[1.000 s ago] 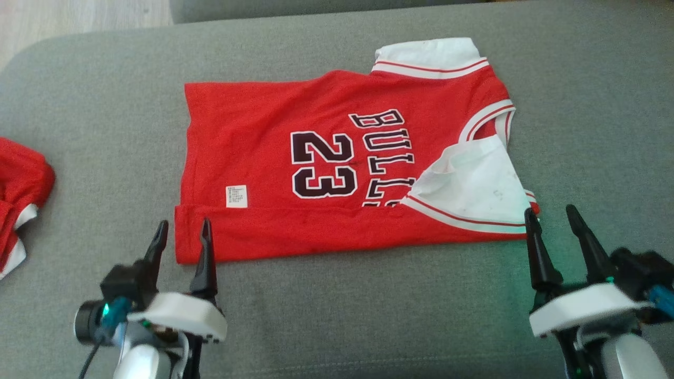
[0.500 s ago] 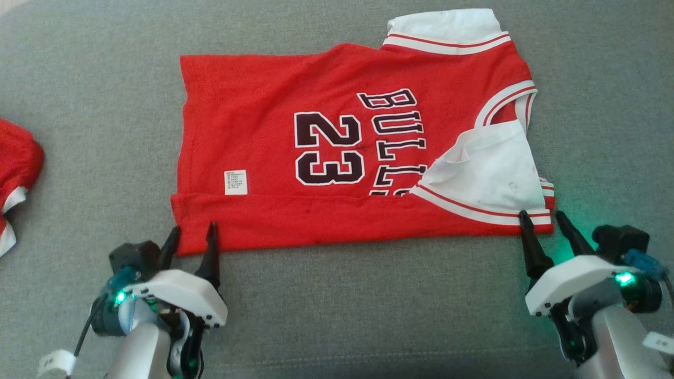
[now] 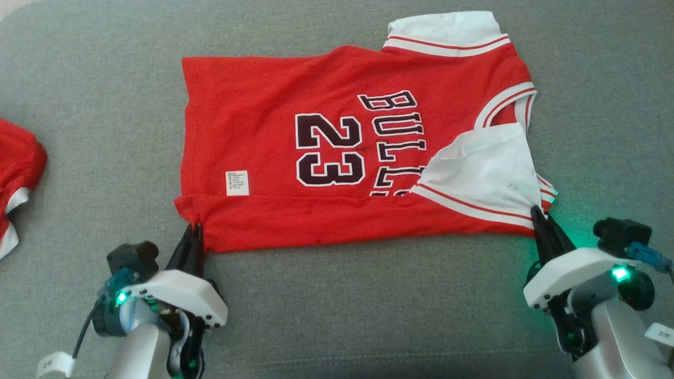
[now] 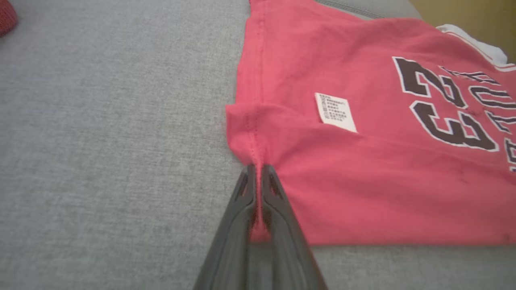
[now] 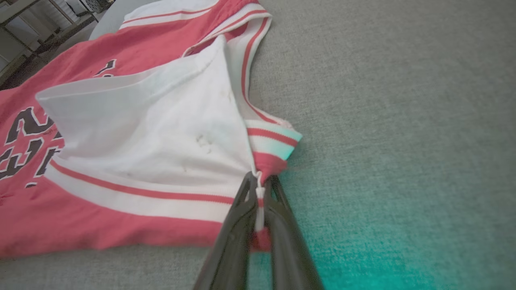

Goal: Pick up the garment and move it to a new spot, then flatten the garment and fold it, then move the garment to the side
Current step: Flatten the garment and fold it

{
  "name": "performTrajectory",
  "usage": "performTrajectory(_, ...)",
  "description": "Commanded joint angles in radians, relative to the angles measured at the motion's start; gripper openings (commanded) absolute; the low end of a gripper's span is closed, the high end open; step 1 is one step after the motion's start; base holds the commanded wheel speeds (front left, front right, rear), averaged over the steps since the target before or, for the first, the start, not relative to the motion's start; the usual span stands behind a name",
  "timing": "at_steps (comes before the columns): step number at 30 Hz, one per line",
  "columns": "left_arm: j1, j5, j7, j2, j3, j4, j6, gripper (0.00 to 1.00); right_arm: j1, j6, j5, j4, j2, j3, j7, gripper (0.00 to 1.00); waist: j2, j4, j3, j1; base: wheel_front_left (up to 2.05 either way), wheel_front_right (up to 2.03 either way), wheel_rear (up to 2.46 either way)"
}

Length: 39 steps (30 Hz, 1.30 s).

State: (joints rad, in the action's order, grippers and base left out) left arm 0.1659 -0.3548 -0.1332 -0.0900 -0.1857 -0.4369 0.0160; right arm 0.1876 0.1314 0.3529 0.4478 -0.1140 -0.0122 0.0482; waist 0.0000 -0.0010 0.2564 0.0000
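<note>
— Far left of the couch (image 3: 368, 305)?
— Just a bunched red cloth (image 3: 18, 173) with white trim, against the left edge, well apart from the rest.
— Next over?
— Then the left claw (image 3: 194, 230), pinched together on the near-left corner of the garment (image 3: 263, 131). Up close in the left wrist view (image 4: 257, 173), bites right on the hem seam (image 4: 258, 133), red cloth puckered between the dark fingers (image 4: 282, 225).
— And the garment itself?
— Spread flat mid-couch, long axis left to right, parallel to the near edge, with a fold line along the near strip. Looks like a sleeveless jersey: hem to the left, white shoulder bands to the right.
— Anything readable?
— A small white care label (image 3: 237, 183) just beyond the fold, towards the left end, print too fine to read. Then a big dark "23" (image 3: 329, 150) and "BULLS" (image 3: 395, 142), both turned sideways, the last letters partly under a folded-over white panel (image 3: 479, 168).
— Far right?
— There the right claw (image 3: 538, 213), likewise pressed together on cloth: near-right corner, at the striped trim (image 5: 270, 137).
— Key for the coming move?
— Probably this: one near corner per arm, the garment lying beyond both claws, toward the far edge. Seems set for an even lift of that near edge; a lopsided pull likely to skew the fold.
</note>
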Motion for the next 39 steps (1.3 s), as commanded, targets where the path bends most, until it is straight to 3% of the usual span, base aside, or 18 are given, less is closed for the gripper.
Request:
performTrajectory(1, -0.003, -0.008, -0.002, -0.012, 0.021, 0.038, -0.006, 0.0, -0.023, -0.001, 0.005, -0.037, -0.011, -0.017, -0.005, 0.0, 0.0, 0.0, -0.004, 0.0, 0.0, 0.0, 0.0)
performTrajectory(9, -0.077, -0.018, 0.035, -0.031, 0.017, 0.134, 0.0, 0.0, -0.127, -0.001, 0.011, -0.128, 0.002, 0.028, 0.016, 0.0, 0.0, -0.003, -0.037, 0.0, 0.0, 0.0, 0.0)
performTrajectory(22, -0.245, -0.04, 0.156, -0.066, 0.016, 0.296, 0.046, 0.0, -0.297, -0.001, -0.009, -0.258, 0.04, 0.086, 0.102, 0.0, 0.0, -0.012, -0.102, 0.0, 0.0, 0.0, 0.0)
performTrajectory(23, -0.251, -0.045, 0.158, -0.065, 0.016, 0.301, 0.046, 0.15, -0.299, -0.001, -0.01, -0.264, 0.042, 0.087, 0.1, 0.0, 0.0, -0.014, -0.105, 0.0, 0.0, 0.0, 0.0)
performTrajectory(24, -0.255, -0.044, 0.156, -0.065, 0.018, 0.306, 0.05, 0.93, -0.301, -0.001, -0.012, -0.268, 0.044, 0.086, 0.1, 0.27, 0.0, -0.015, -0.109, 0.0, 0.0, 0.0, 0.0)
performTrajectory(25, -0.259, -0.044, 0.155, -0.064, 0.017, 0.309, 0.053, 1.0, -0.301, -0.001, -0.014, -0.276, 0.046, 0.085, 0.096, 0.99, 0.0, -0.016, -0.111, 0.0, 0.0, 0.0, 0.0)
performTrajectory(35, -0.222, 0.046, -0.041, -0.05, 0.019, 0.438, 0.11, 1.0, -0.248, -0.001, -0.078, -0.486, 0.028, 0.039, -0.051, 1.0, 0.0, -0.02, -0.143, 0.0, 0.0, 0.0, 0.0)
performTrajectory(39, -0.207, 0.082, -0.072, -0.052, 0.01, 0.489, 0.126, 1.0, -0.243, -0.001, -0.105, -0.568, 0.023, 0.027, -0.071, 1.0, 0.0, -0.018, -0.159, 0.0, 0.0, 0.0, 0.0)
